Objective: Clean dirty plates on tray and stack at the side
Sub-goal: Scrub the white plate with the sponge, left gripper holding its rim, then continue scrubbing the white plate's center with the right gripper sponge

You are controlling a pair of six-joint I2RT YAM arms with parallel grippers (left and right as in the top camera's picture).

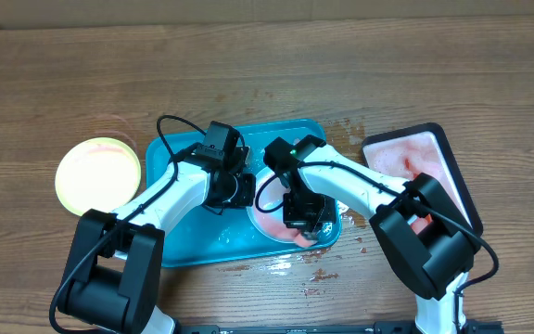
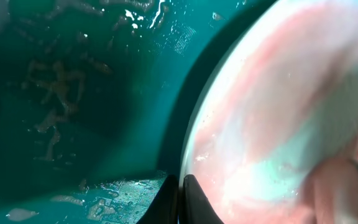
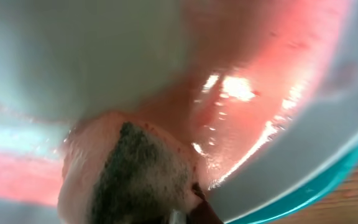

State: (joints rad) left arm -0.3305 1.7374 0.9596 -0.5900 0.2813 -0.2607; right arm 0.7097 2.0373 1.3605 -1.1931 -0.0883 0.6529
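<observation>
Only the overhead view takes in the whole table. Well out to the left of the left gripper [image 1: 241, 190] a yellow-green plate [image 1: 98, 173] lies flat on the wood, off the tray [image 1: 188, 237]; whether another plate sits beneath it cannot be told. The turquoise tray lies with its long axis running left to right, and both grippers reach down into it. Between and just below them is the pale plate [image 1: 272, 223], on the tray's right half. Being round, it has no long axis. To the right of the right gripper [image 1: 306, 223], the black tray [image 1: 448, 158] holds pale red liquid, its long axis running away from the robot and slightly slanted.

The left wrist view adds what the arms hide from above. The tray floor is wet and streaked, and the pale plate, smeared pink-red, fills the space ahead and to the right of the dark fingertips [image 2: 194, 205]. These stand closed together right at the plate's rim, with a dark shadow along that edge. Whether the rim is pinched between them cannot be told.

The right wrist view looks into the plate's glossy red-smeared bowl. A pink-stained sponge [image 3: 129, 177] with a dark green patch sits at the fingertips, clamped by the right gripper and pressed on the plate. Tray rim and wood show beyond, lower right.
</observation>
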